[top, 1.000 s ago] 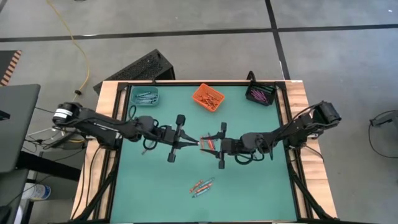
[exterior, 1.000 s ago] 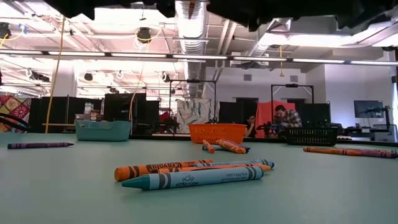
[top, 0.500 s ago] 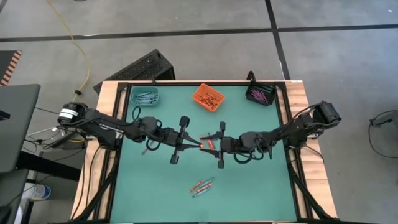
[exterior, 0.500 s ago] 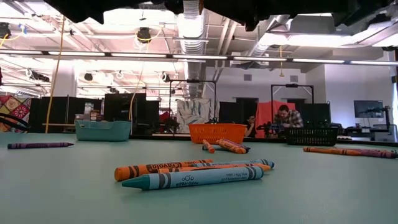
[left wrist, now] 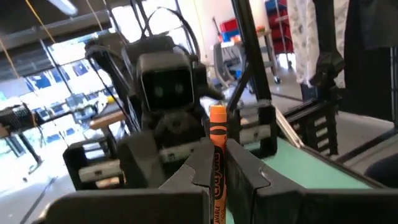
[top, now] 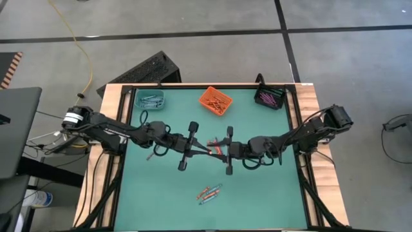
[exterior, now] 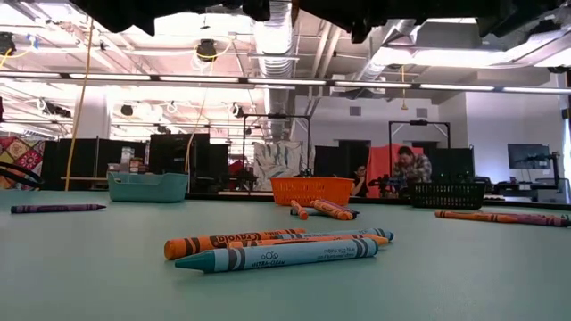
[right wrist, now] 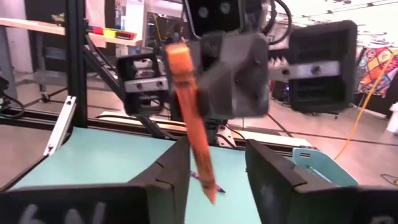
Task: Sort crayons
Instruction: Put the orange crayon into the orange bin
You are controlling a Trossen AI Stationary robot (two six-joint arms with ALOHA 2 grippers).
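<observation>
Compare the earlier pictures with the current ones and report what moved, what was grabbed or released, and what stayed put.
The left gripper, shut on the orange crayon, pushed further toward the right gripper, carrying the crayon between its open fingers, which have begun to narrow but do not yet clamp it. Nothing was released. The crayon cluster near the table's front and the teal, orange and black bins stayed put.

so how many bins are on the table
3, all along the table's far edge: the teal bin nearest the left arm's side, the orange bin in the middle, and the black bin nearest the right arm's side. None seem hidden.
</observation>
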